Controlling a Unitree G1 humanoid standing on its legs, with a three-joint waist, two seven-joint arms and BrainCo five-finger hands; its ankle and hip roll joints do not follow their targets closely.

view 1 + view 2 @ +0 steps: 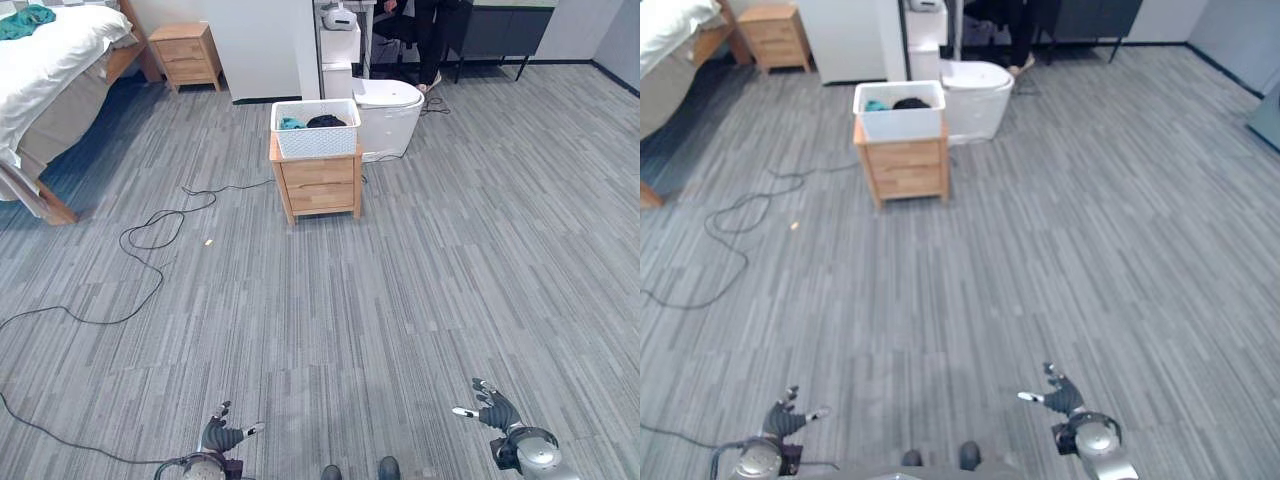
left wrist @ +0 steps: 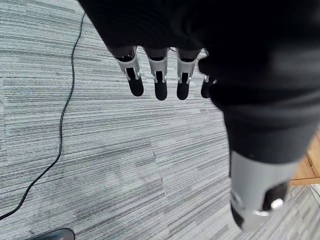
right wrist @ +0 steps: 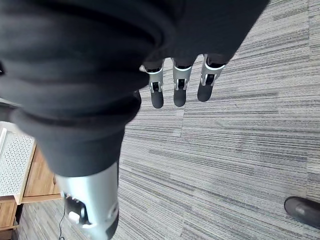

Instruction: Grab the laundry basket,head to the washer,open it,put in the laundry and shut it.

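A white perforated laundry basket (image 1: pixel 316 128) with teal and dark clothes inside stands on a small wooden nightstand (image 1: pixel 318 186) across the room. Just behind it to the right is a white round-topped toilet (image 1: pixel 388 116). My left hand (image 1: pixel 222 436) hangs low at the near left, its fingers (image 2: pixel 159 84) straight and holding nothing. At the near right my right hand (image 1: pixel 494 410) is likewise open, with relaxed fingers (image 3: pixel 179 87) above bare floor. Both hands are far from the basket.
A bed (image 1: pixel 50 70) with white bedding and a teal cloth stands at the far left, a second wooden nightstand (image 1: pixel 186 55) beside it. A black cord (image 1: pixel 150 235) snakes over the grey floor on the left. A person's legs (image 1: pixel 420 40) stand behind the toilet near a dark desk (image 1: pixel 500 30).
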